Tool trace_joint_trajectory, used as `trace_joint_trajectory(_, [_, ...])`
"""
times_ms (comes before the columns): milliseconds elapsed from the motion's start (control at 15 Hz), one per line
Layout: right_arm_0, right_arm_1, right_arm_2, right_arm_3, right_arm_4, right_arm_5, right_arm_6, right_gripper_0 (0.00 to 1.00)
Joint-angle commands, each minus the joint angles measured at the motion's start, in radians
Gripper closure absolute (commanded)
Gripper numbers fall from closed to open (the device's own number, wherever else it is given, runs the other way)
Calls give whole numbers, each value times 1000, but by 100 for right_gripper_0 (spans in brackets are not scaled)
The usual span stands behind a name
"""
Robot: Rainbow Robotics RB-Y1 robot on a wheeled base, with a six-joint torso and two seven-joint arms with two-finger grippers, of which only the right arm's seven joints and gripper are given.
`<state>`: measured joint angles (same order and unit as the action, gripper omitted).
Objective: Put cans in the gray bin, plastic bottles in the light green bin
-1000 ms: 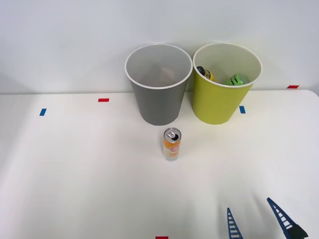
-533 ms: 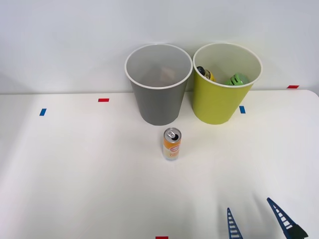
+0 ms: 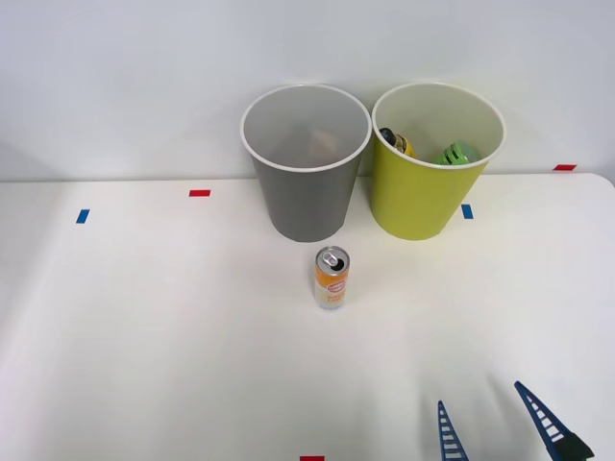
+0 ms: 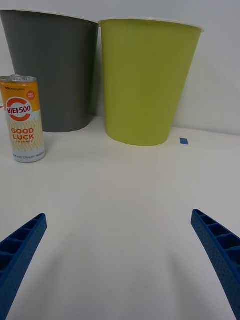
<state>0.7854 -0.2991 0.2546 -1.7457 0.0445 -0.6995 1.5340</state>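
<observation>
A slim orange and pale yellow can [image 3: 332, 278] [image 4: 23, 119] stands upright on the white table, just in front of the gray bin [image 3: 306, 163] [image 4: 54, 72]. The light green bin [image 3: 437, 159] [image 4: 146, 80] stands right of the gray one, touching it. Inside it lie a yellow bottle with a dark cap [image 3: 395, 141] and a bright green bottle [image 3: 456, 154]. My right gripper [image 3: 490, 423] [image 4: 120, 257] hangs open over the table's near right part, well short of the can and to its right, with nothing between its blue fingers.
Small red tape marks [image 3: 199, 193] and blue tape marks [image 3: 83, 216] dot the table. A white wall rises right behind the bins. The table's right edge [image 3: 605, 187] curves past the light green bin. Bare tabletop lies between my gripper and the can.
</observation>
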Motion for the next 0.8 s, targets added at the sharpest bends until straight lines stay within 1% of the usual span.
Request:
trace_joint_trajectory(67, [0, 0, 0, 0, 0, 0, 0, 0])
trace_joint_trajectory(800, [0, 0, 0, 0, 0, 0, 0, 0])
